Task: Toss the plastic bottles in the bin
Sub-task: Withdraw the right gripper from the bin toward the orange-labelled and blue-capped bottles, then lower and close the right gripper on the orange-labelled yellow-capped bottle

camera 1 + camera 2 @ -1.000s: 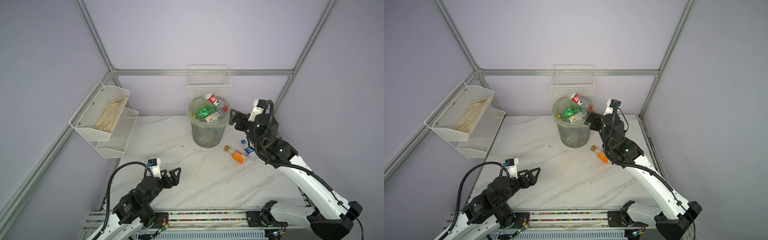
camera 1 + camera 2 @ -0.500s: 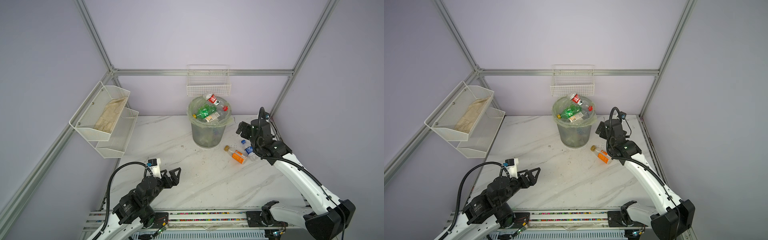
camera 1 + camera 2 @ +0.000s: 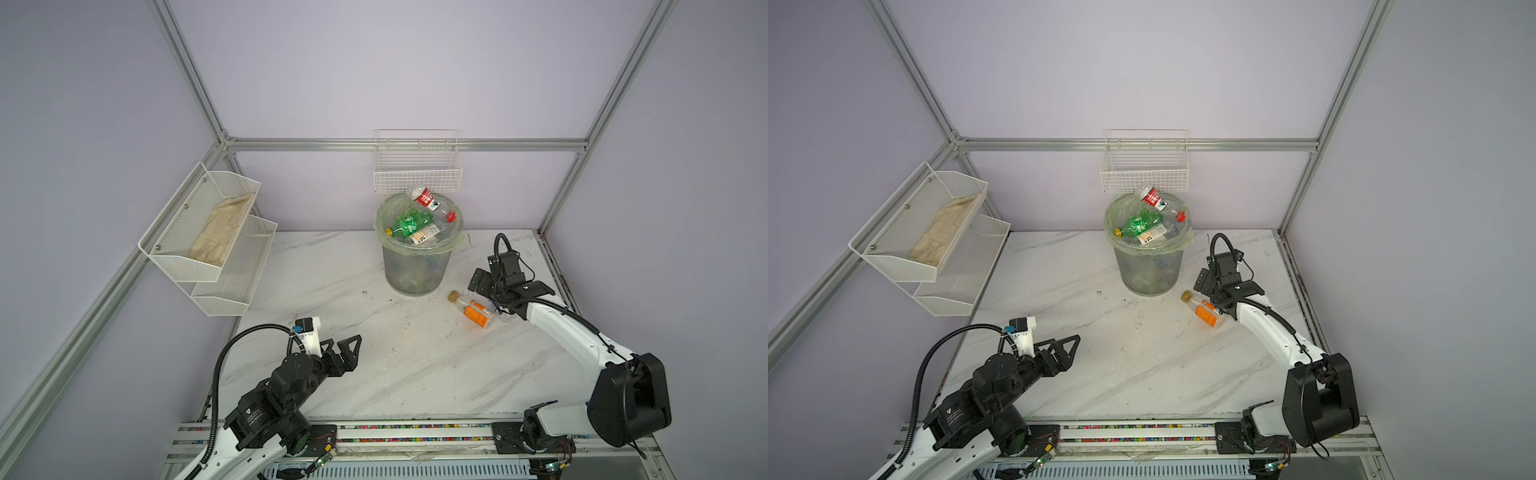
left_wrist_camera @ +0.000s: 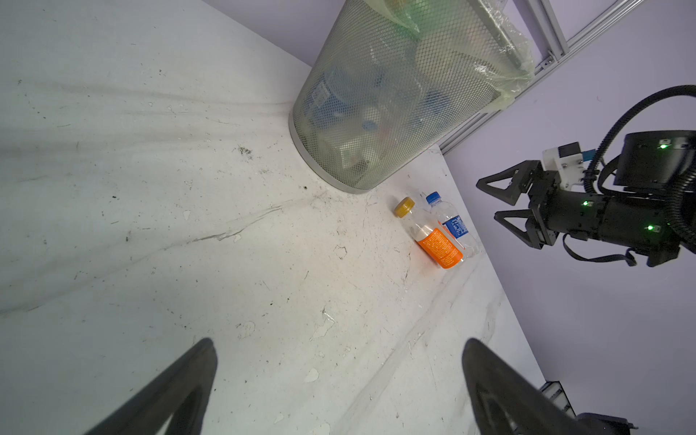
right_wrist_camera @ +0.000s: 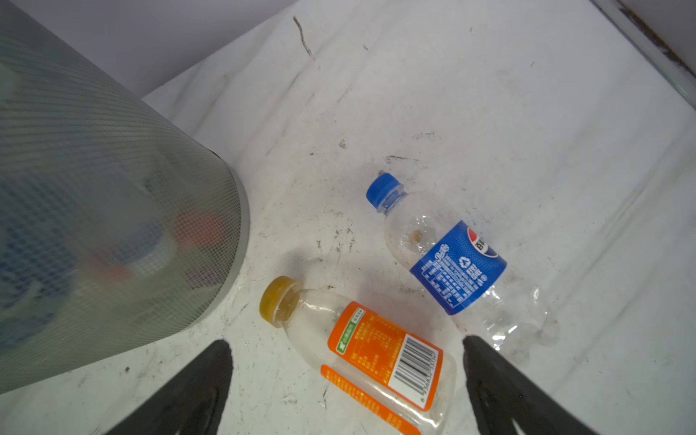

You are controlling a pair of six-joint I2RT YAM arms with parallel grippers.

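Orange-labelled bottle (image 5: 376,346) and blue-labelled bottle (image 5: 455,263) lie beside the bin (image 5: 113,226); right gripper (image 5: 344,341) and left gripper (image 4: 339,341) spread wide, empty.

An orange-labelled bottle (image 5: 369,346) lies on its side on the scuffed white table (image 5: 489,113), yellow cap toward the mesh bin (image 5: 94,226), well below the wide-spread fingers (image 5: 188,391) of the right gripper (image 5: 344,341); a blue-labelled bottle (image 5: 452,263) lies just beside it, apart.

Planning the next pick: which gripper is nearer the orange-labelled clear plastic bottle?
Right. The right gripper hangs above the orange-labelled bottle; the left gripper is far off, near the front.
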